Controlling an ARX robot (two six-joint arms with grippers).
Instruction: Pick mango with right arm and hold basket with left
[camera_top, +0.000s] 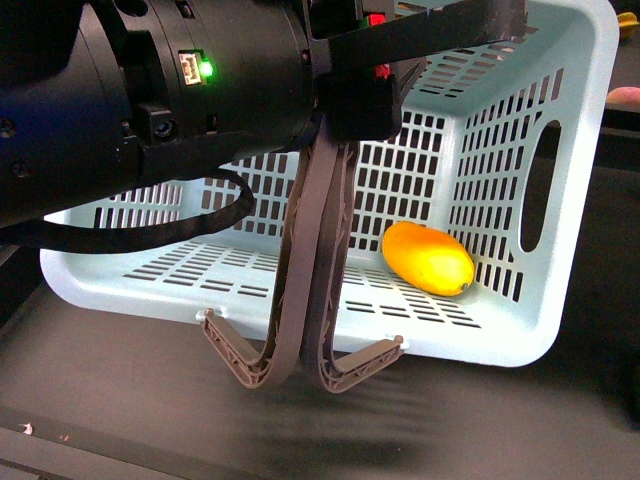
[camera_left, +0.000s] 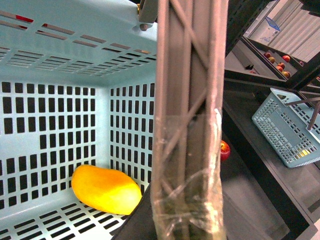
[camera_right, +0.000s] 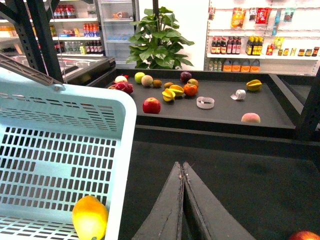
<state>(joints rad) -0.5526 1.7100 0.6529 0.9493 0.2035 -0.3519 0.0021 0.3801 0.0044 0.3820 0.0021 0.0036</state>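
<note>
- The left gripper (camera_top: 340, 125) holds the basket (camera_top: 585, 150) by its two handles (camera_top: 315, 260), which are pinched together. Most of the jaws are hidden behind the arm, so how deep the bite goes cannot be judged.
- In the left wrist view, clear tape is wrapped around the handles where they are held. That slick surface could let them slide through the grip.
- The handles swing on pivots at the near rim, so any jerk of the left arm could rock the basket beneath them.
- The mango (camera_top: 428, 258) lies loose on the basket floor at the right, against the slotted wall. A tilt or swing could roll it across the floor.
- The right gripper (camera_right: 181, 167) is closed and empty, outside the basket just to its right. A careless sweep left could knock the rim and start that swing.
- Far beyond it, a red apple (camera_right: 151, 105) and star fruits (camera_right: 172, 92) lie on the display shelf, well apart from all this and no hazard.
</note>
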